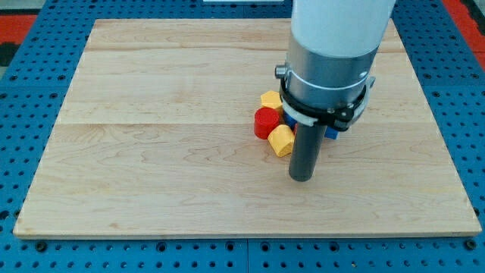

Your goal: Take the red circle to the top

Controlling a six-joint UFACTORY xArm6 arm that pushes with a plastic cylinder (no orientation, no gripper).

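The red circle [266,122] sits near the board's middle, in a tight cluster of blocks. A yellow block [270,99] touches it at the view's top right, and a second yellow block [281,140] touches it at the bottom right. My tip [301,178] rests on the board just below and to the right of the lower yellow block, a short way below-right of the red circle. The arm's body hides part of the cluster's right side.
Blue block parts show behind the arm, one [331,134] at its right edge and a sliver [289,121] beside the yellow blocks. The wooden board [151,152] lies on a blue perforated table [30,114]. The arm's grey and white body [330,53] covers the board's top right.
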